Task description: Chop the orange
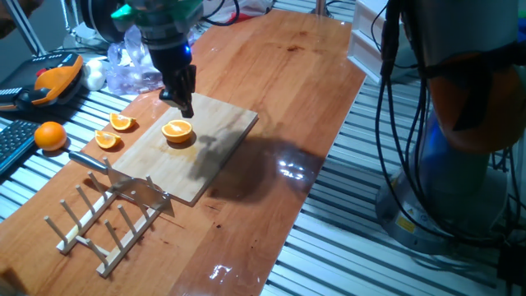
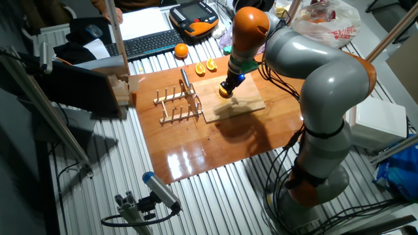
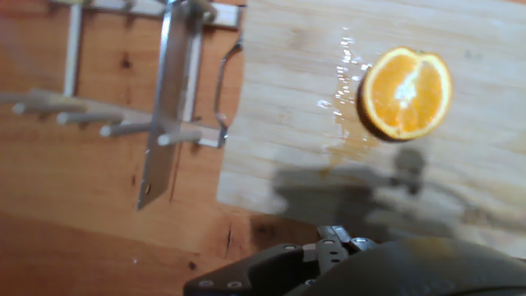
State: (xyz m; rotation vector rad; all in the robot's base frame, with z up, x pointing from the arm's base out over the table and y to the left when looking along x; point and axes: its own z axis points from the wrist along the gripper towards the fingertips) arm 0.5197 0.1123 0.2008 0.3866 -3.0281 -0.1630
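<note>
Half orange (image 1: 177, 131) rests on the cutting board (image 1: 215, 156), cut face up, no long axis; fingers (image 1: 186, 105) state: cannot tell.

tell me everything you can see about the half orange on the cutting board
The half orange lies cut face up on the pale wooden cutting board, peel side down. Its round face shows bright orange segments inside a pale rim. It is already cut in half. Wet juice marks glisten on the wood beside it. The end effector hovers nearby without touching it.
</note>
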